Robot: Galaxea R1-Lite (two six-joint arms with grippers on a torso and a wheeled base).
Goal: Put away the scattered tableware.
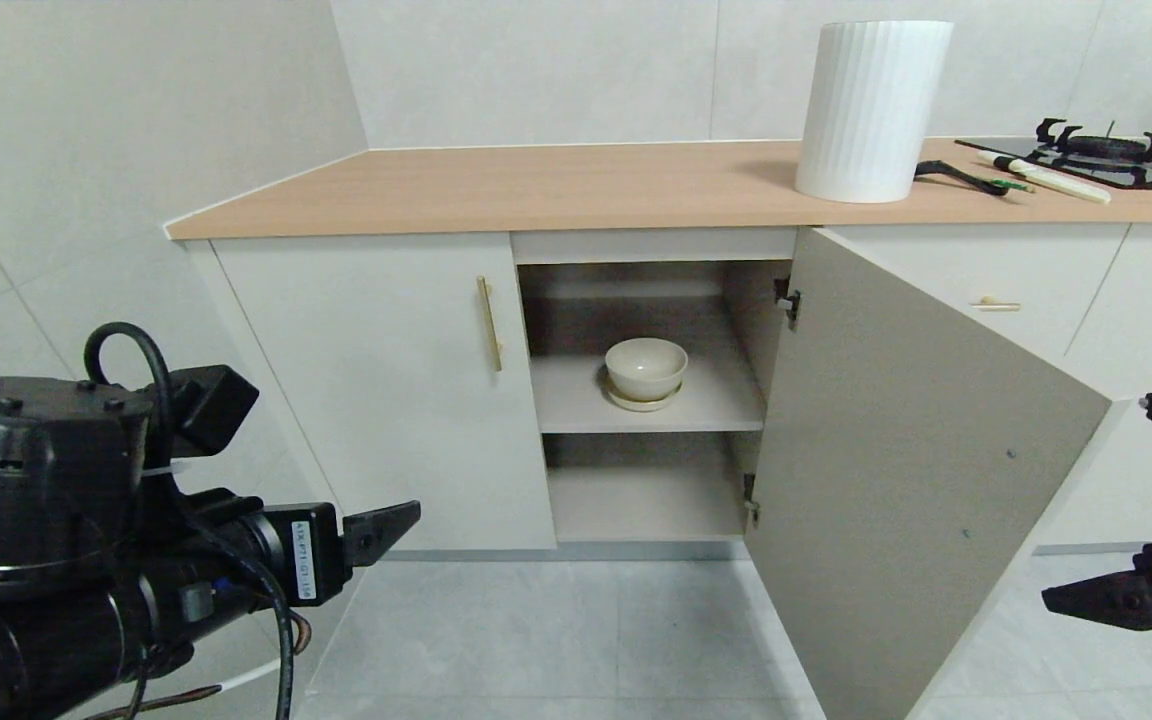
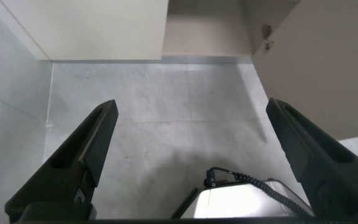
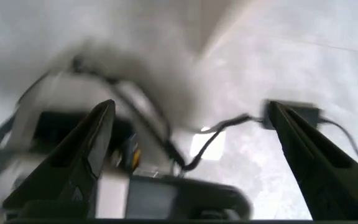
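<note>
Left claw (image 1: 381, 530) is placed nearest, at 8 o'clock in the head view, low above the floor (image 1: 536, 640) and ahead of the closed door (image 1: 386, 390). Its fingers (image 2: 73, 168) are seen spread wide apart in the left wrist view, with nothing held between them. Floor tiles and the cabinet base are seen beyond.

Right claw (image 1: 1086, 598) is found at 4 o'clock, on the 3 o'clock side of the open door (image 1: 916, 450). Its fingers (image 3: 73, 168) are likewise spread apart, nothing gripped.

Bowl (image 1: 646, 366) is located near centre, upright on a saucer (image 1: 641, 403). Both are set on the upper shelf (image 1: 576, 400) of the opened cabinet. Lower shelf (image 1: 626, 500) is seen beneath. Both claws are positioned well apart from the bowl.

Counter (image 1: 536, 185) is laid across 12 o'clock. White ribbed canister (image 1: 871, 110) is stood on it at 1 o'clock. Pale utensil (image 1: 1046, 178) and black-handled utensil (image 1: 956, 176) are laid on the counter at 2 o'clock, just beside the canister and along the near edge of the hob (image 1: 1126, 155). Utensil type cannot be told.
</note>
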